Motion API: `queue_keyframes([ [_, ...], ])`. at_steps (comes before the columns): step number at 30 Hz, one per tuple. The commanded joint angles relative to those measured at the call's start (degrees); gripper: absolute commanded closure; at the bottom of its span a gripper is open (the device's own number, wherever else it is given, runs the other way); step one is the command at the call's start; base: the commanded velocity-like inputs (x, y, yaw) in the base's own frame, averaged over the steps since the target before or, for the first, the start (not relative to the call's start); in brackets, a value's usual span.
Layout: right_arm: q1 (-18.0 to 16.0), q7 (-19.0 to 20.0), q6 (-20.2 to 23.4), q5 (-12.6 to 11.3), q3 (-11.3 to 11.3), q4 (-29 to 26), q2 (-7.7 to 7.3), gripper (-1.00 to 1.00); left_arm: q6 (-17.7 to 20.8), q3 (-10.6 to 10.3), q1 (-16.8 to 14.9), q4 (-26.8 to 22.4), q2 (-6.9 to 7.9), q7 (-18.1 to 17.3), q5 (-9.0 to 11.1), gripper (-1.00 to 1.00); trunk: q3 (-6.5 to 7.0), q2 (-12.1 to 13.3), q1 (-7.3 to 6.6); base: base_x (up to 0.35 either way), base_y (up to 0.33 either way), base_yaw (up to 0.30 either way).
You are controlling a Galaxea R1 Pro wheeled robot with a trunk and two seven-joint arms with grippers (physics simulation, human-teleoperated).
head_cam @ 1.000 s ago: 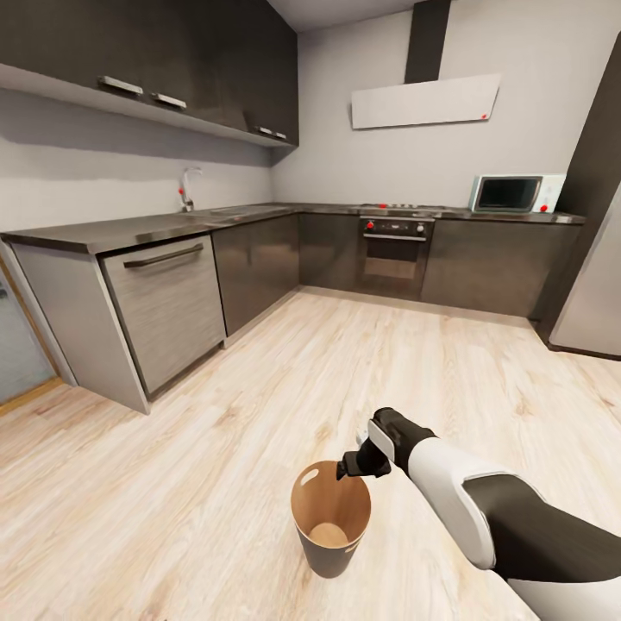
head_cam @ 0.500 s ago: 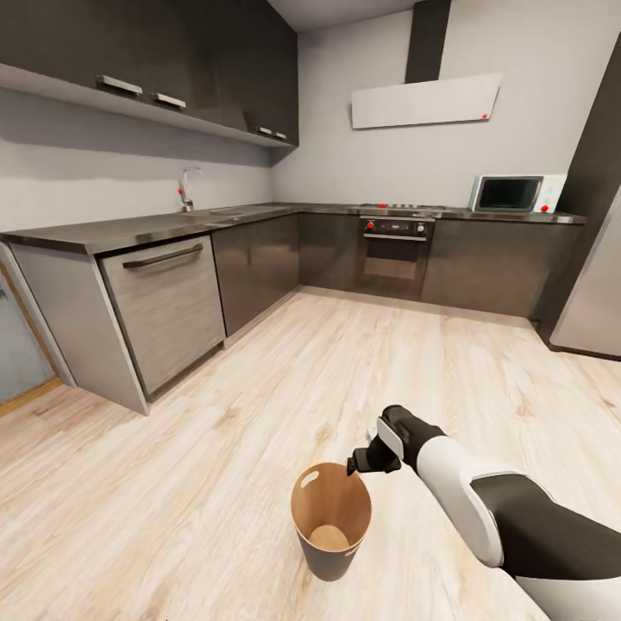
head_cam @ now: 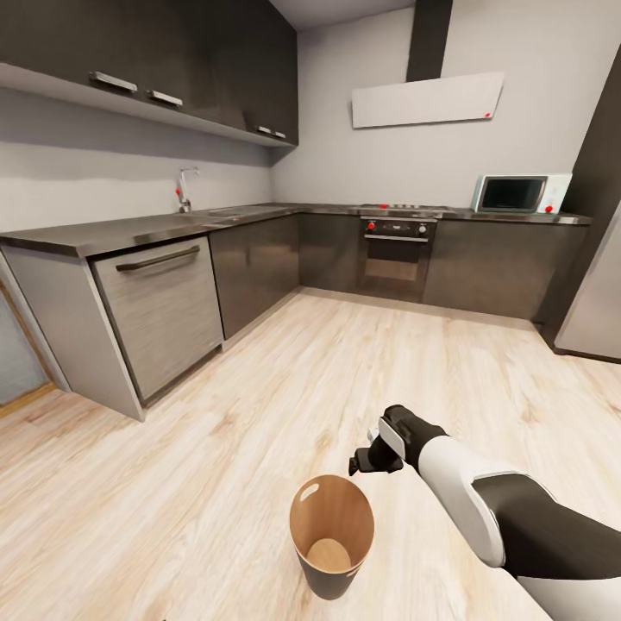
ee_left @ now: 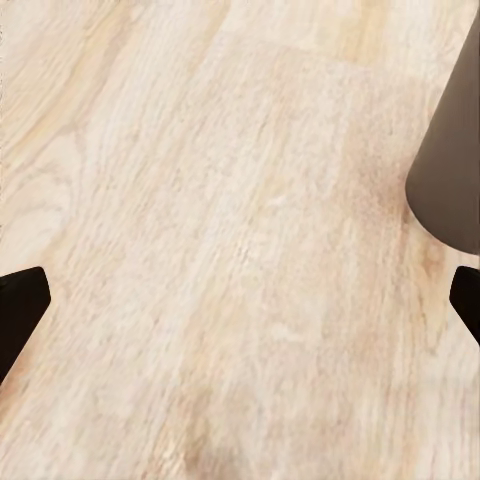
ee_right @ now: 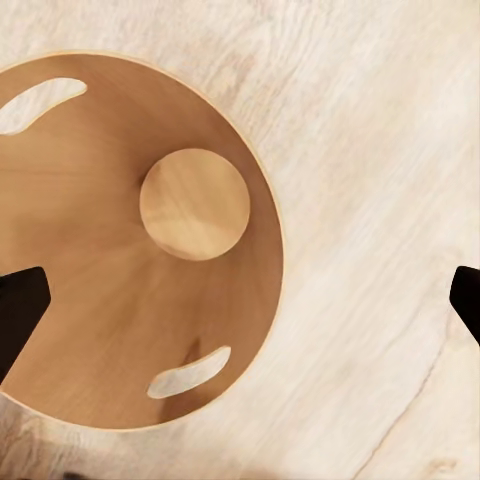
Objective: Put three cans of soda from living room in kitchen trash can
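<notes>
Right gripper point(head_cam: 362, 461) held jaws apart, nothing gripped, just beyond trash can point(head_cam: 331, 552) rim; left gripper point(ee_left: 240, 300) spread beside can wall

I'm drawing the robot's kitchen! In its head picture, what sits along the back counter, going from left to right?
Silvery tap with a red knob → built-in dark oven with red dials → white microwave with a dark door → pale steel fridge.

- The pale wood floor point(ee_left: 230, 250) runs across the view, its planks and grain on a slant.
- The left pincer point(ee_left: 240, 305) has its jaws spread wide, one dark fingertip point(ee_left: 18, 305) at each side edge, nothing between them.
- The grey outer wall of the tash can point(ee_left: 452, 170) stands on the floor at one edge.
</notes>
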Motion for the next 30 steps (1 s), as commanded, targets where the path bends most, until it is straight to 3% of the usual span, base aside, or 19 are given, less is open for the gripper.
queue_keyframes([
  [1,0.0,0.0,0.0,0.0,0.0,0.0,0.0,-1.0,0.0,0.0,0.0,0.0,0.0,0.0,0.0,-1.0,0.0,0.0,0.0,0.009,-0.001,0.0],
  [5,0.0,0.02,0.0,0.03,0.0,-0.01,0.0,-1.0,0.0,-0.03,0.0,0.0,-0.03,0.01,0.03,-1.0,0.0,0.0,0.0,0.005,0.0,0.0],
  [15,0.3,0.02,0.0,0.11,0.0,-0.04,-0.24,-1.0,0.08,-0.25,-0.03,0.0,-0.06,0.01,-0.17,-1.0,-2.22,-0.13,0.26,0.001,0.0,0.0],
  [21,0.35,0.06,-0.03,0.11,0.08,-0.02,-2.3,-1.0,0.09,-0.27,-0.02,0.0,-0.06,0.0,-0.26,-1.0,-3.54,-0.21,0.41,0.0,0.0,0.0],
  [30,0.75,0.07,-0.33,0.17,0.09,-0.09,-3.06,-1.0,0.09,-0.27,-0.01,0.06,-0.06,0.0,-0.32,-1.0,-5.1,-0.31,0.59,0.0,0.0,0.0],
])
